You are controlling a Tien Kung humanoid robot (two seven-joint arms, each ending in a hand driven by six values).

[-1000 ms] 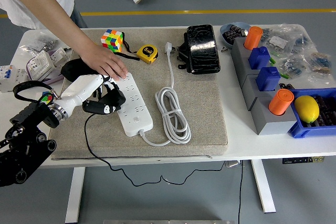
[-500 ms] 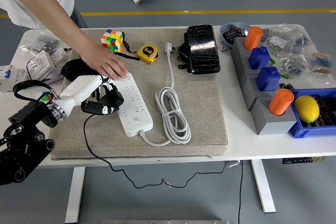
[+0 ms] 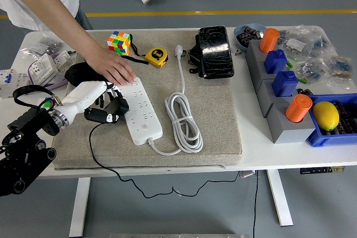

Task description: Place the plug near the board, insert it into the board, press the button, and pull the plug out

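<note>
White table (image 3: 184,163) on a grey floor with a yellow line, covered mostly by a beige mat (image 3: 217,115). On the mat, a white power strip (image 3: 139,110), long and many-socketed, its white cable (image 3: 183,116) coiled just right of it. Just left of the strip, a black plug (image 3: 105,115) with a thin black cord, gripped in the curled fingers of the left hand (image 3: 103,104). On the strip's far end, a person's hand (image 3: 113,66), pressed flat.
</note>
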